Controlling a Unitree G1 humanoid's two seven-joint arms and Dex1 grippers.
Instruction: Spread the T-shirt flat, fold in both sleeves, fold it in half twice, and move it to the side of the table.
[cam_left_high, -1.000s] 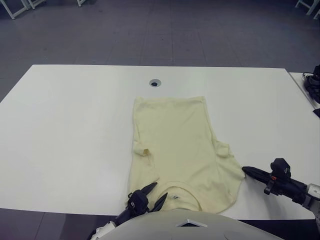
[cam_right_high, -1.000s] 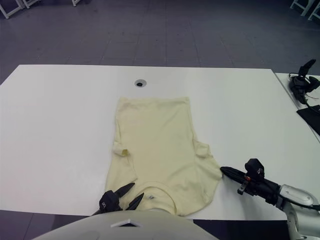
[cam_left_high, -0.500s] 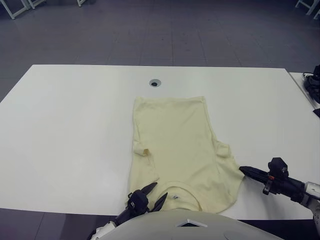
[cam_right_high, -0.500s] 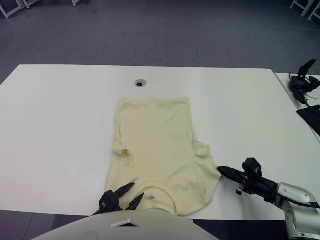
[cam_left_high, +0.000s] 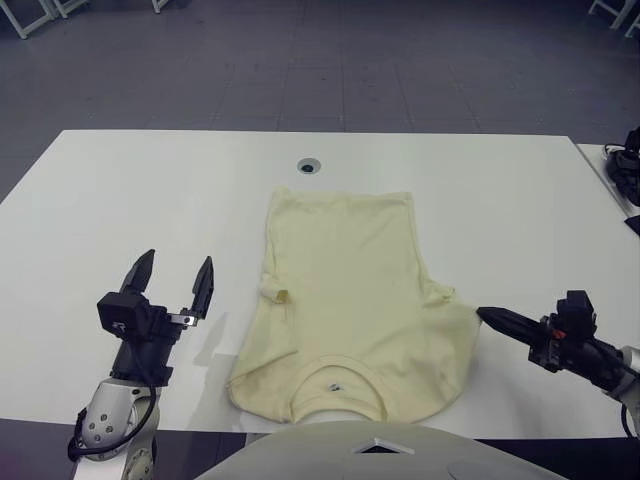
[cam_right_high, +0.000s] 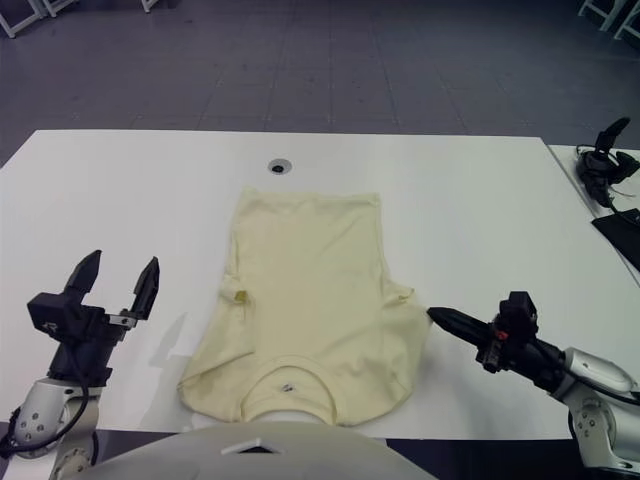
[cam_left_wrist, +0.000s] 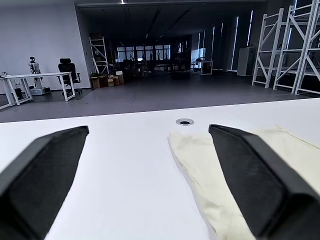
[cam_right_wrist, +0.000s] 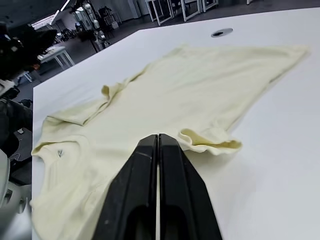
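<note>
A pale yellow T-shirt (cam_left_high: 345, 290) lies on the white table (cam_left_high: 120, 200), collar nearest me and hem toward the far side. Its left sleeve (cam_left_high: 275, 293) is bunched inward and its right sleeve (cam_left_high: 445, 297) sticks out at the side. My left gripper (cam_left_high: 178, 262) is open and raised above the bare table, left of the shirt. The left wrist view looks between that gripper's (cam_left_wrist: 148, 129) fingers at the shirt's edge (cam_left_wrist: 200, 160). My right gripper (cam_left_high: 483, 314) is shut, its tip at the shirt's right edge. In the right wrist view, my right gripper (cam_right_wrist: 159, 136) points at the sleeve fold (cam_right_wrist: 210, 140).
A round cable hole (cam_left_high: 309, 165) sits in the table just beyond the hem. Dark gear (cam_left_high: 628, 170) lies on a neighbouring table at the far right. Bare table stretches on both sides of the shirt, and its near edge runs just below the collar.
My left gripper left the collar area at the near edge and now stands raised and open out to the left. The shirt's near left corner lies wider. The right gripper rose a little.
</note>
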